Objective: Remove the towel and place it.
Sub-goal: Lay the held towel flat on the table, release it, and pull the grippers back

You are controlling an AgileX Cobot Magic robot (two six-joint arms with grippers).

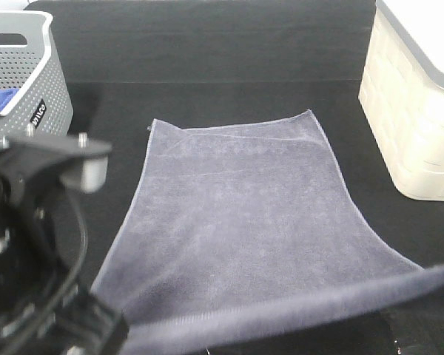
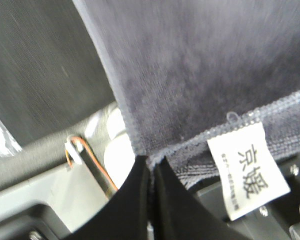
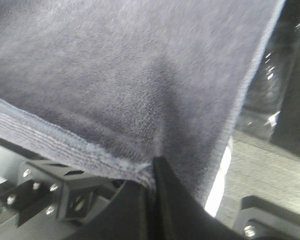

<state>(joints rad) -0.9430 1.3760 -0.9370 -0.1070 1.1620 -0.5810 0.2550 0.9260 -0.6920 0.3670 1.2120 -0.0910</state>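
The grey-lavender towel (image 1: 244, 214) lies spread on the black table, its far part flat and its near hem lifted and stretched across the front of the exterior view. My left gripper (image 2: 151, 167) is shut on the towel's near left corner, beside a white label (image 2: 247, 170). My right gripper (image 3: 152, 172) is shut on the near right corner of the towel (image 3: 130, 80). The left arm (image 1: 37, 237) shows at the lower left of the exterior view; the right gripper is out of that view.
A grey perforated basket (image 1: 37, 81) stands at the back left with a bright blue cloth (image 1: 0, 95) inside. A cream plastic bin (image 1: 418, 103) stands at the right, close to the towel's right edge. Black cloth covers the table (image 1: 207, 44).
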